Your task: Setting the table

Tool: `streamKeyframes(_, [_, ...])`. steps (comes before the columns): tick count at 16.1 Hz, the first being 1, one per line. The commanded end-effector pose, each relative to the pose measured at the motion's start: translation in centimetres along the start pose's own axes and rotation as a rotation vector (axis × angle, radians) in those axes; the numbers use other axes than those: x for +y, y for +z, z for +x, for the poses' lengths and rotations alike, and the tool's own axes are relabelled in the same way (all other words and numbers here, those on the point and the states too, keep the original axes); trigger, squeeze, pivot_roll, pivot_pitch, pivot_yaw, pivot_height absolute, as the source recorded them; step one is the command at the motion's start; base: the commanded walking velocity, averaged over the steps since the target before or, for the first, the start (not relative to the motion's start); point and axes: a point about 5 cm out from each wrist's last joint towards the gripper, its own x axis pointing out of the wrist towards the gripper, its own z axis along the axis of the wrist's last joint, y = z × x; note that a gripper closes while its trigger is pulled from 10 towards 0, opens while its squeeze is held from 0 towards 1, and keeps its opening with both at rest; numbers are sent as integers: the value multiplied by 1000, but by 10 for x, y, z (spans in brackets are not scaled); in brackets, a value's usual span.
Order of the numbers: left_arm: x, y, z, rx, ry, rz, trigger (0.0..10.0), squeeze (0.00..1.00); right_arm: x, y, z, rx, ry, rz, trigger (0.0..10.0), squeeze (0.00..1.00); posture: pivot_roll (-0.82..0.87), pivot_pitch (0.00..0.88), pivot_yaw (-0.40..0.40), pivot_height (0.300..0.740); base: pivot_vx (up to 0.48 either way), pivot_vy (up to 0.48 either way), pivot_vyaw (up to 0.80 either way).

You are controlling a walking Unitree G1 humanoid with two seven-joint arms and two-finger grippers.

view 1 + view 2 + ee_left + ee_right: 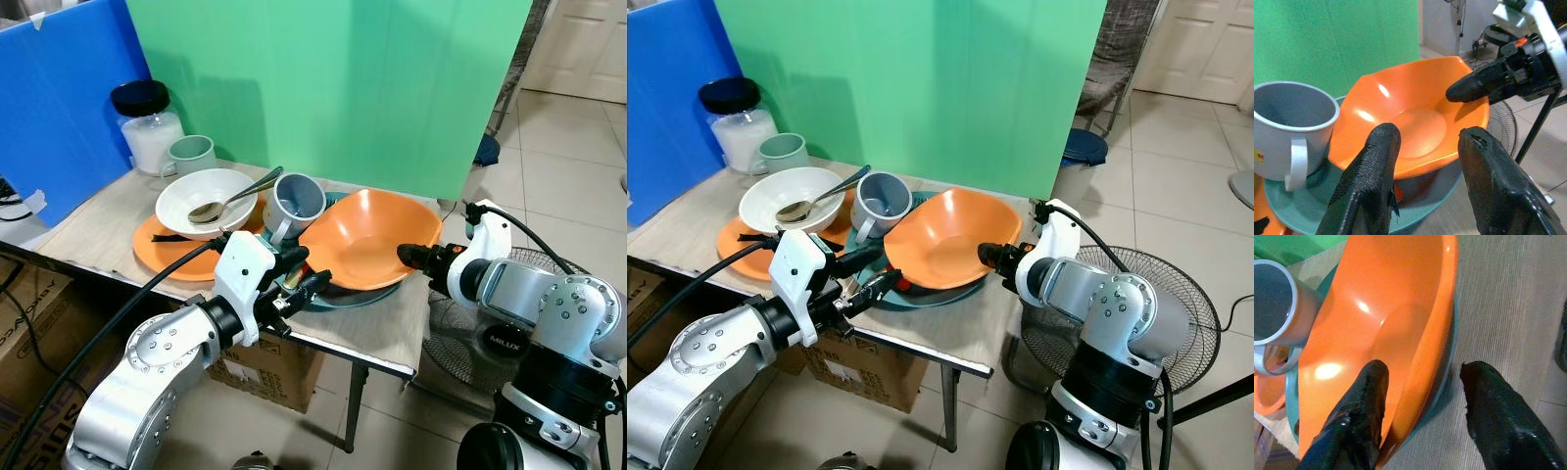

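An orange bowl [362, 235] leans tilted on a teal plate [353, 296] near the table's right end. My right gripper [411, 257] is open at the bowl's right rim; in the right wrist view one finger [1364, 401] lies inside the bowl and the other finger [1493, 401] outside it, over the cloth. My left gripper [299, 274] is open at the plate's front edge, pointing at the bowl [1410, 117]. A grey mug [294, 204] stands on the plate's left side. Further left, a white bowl [176, 191] holding a spoon [230, 203] sits on an orange plate [162, 253].
A green mug [191, 154] and a black-lidded jar [147, 127] stand at the back left. Green [333, 78] and blue [69, 98] boards wall the table's [88, 230] far side. A floor fan [509, 338] stands right of the table, and a cardboard box [265, 367] lies underneath.
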Motion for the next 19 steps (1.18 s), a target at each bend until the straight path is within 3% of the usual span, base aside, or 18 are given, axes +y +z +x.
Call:
streamKeyframes(1, [-4, 0, -1, 5, -20, 1, 10000, 0, 2, 2, 0, 7, -4, 1, 0, 0, 153, 0, 19, 727, 0, 0, 0])
streamKeyframes(19, [2, -8, 2, 13, 4, 30, 10000, 0, 2, 15, 1, -63, -19, 85, 0, 0, 146, 0, 32, 727, 0, 0, 0])
